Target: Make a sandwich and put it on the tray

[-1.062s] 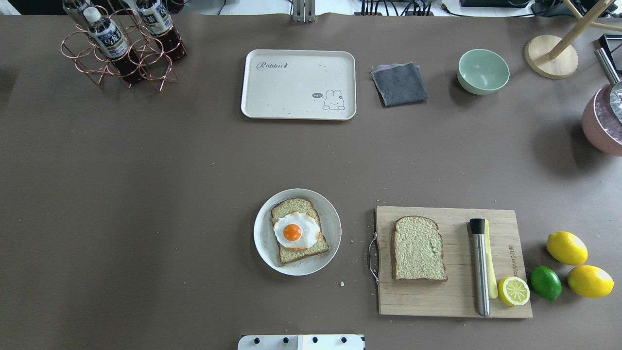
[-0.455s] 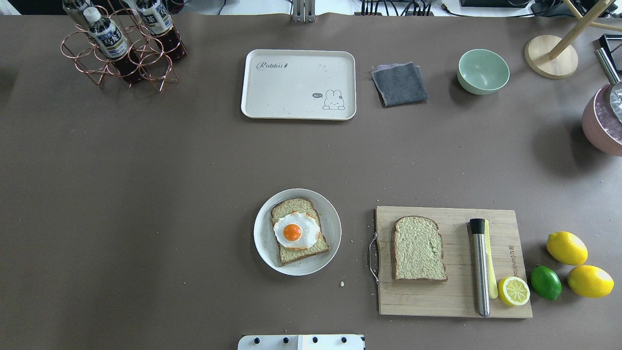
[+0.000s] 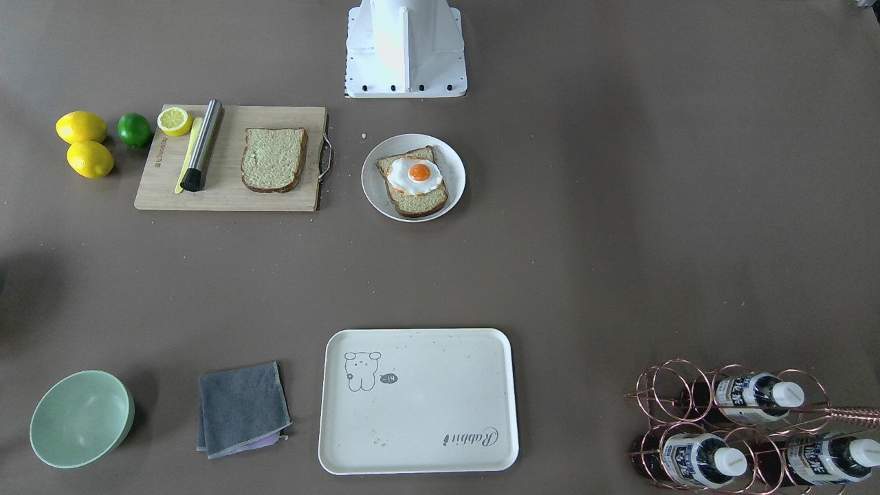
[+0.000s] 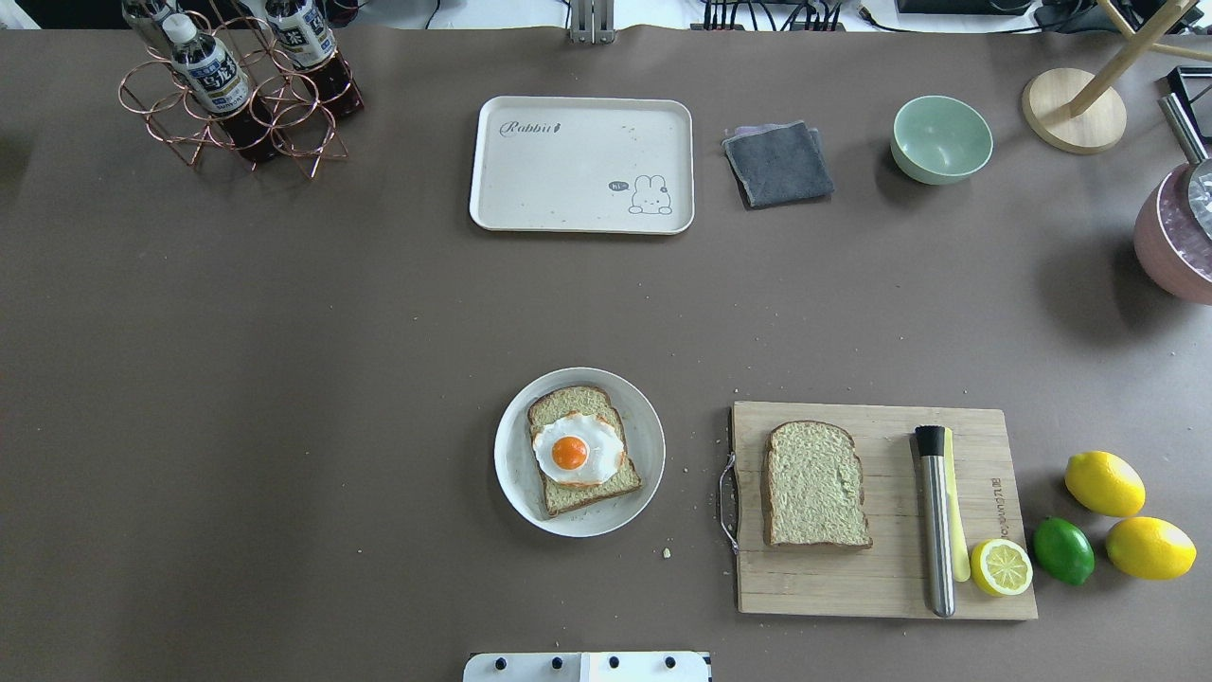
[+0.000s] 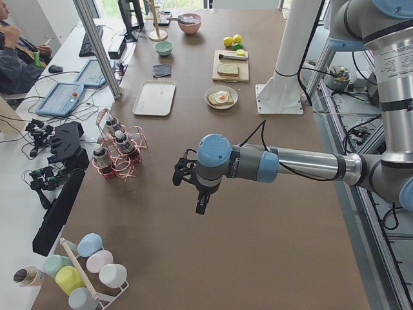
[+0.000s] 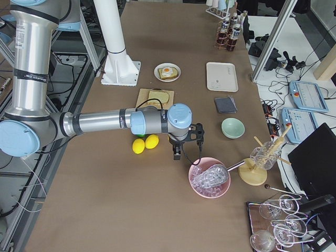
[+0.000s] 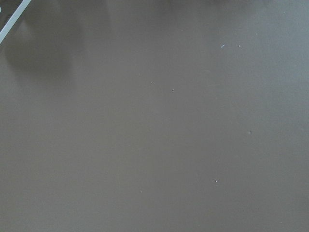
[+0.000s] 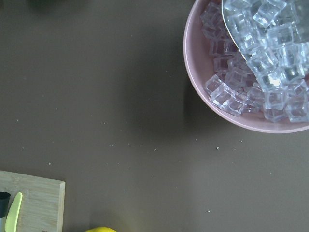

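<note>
One bread slice [image 4: 566,401] lies on a white plate [image 4: 516,474] with a fried egg [image 4: 578,448] on top. A second bread slice [image 4: 816,485] lies flat on the wooden cutting board [image 4: 890,587], to the plate's right. The cream tray [image 4: 579,166] with "Rabbit" script sits bare at the far middle of the table. My left gripper [image 5: 200,205] hangs over bare table far to the left, shown only in the exterior left view. My right gripper [image 6: 177,154] hangs near the lemons, shown only in the exterior right view. Both are open.
A copper bottle rack [image 4: 237,90] stands far left. A grey cloth [image 4: 778,163] and green bowl [image 4: 941,138] lie right of the tray. A pink bowl of ice [image 6: 210,178], two lemons [image 4: 1104,483], a lime [image 4: 1062,550], a steel muddler [image 4: 935,516] and a half lemon [image 4: 1001,566] are at right.
</note>
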Motion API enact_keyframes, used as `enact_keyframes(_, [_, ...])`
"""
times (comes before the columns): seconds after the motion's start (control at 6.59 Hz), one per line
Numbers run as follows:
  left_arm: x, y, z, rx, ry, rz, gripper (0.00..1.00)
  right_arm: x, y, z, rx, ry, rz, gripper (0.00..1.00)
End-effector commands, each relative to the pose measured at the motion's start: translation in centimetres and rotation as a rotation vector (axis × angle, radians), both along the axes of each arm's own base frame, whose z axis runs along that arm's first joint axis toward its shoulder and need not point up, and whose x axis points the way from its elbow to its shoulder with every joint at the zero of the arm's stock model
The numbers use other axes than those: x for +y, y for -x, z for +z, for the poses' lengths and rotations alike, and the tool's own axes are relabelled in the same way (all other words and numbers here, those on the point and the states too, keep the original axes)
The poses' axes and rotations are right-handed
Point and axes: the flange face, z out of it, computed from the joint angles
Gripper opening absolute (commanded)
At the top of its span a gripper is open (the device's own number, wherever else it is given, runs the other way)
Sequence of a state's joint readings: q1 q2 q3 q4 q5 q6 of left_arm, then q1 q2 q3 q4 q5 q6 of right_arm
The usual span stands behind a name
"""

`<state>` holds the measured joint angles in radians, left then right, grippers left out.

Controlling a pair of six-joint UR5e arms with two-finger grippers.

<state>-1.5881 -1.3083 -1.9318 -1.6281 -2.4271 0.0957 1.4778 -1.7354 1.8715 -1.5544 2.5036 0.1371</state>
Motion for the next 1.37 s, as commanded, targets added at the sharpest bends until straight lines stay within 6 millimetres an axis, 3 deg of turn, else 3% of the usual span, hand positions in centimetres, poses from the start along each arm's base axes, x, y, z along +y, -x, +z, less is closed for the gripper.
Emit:
enact_keyframes(0.0, [-0.1,0.0,-0.3,0.001,-0.004,-0.001,0.98,0.7,3.3,-1.0,-0.026,0.016,0.069,1.00])
enact_keyframes(0.46, [0.1,-0.1,-0.5,0.003,-0.018,0.007,0.98,1.8,9.7,-3.7,-0.096,0.016,0.091,1.00])
enact_keyframes(0.61, [0.1,-0.3,-0.5,0.028,-0.017,0.013,0.97,2.1,10.9,-4.3,-0.115,0.009,0.075,1.00])
enact_keyframes(1.06, [0.0,-0.4,-0.2,0.034,-0.034,0.015,0.97,6.0,22.0,-13.8,-0.124,0.103,0.093,1.00])
enact_keyframes(1.21, [0.0,-0.4,0.0,0.034,-0.034,0.017,0.97,6.1,26.2,-17.1,-0.172,0.161,0.080,0.98])
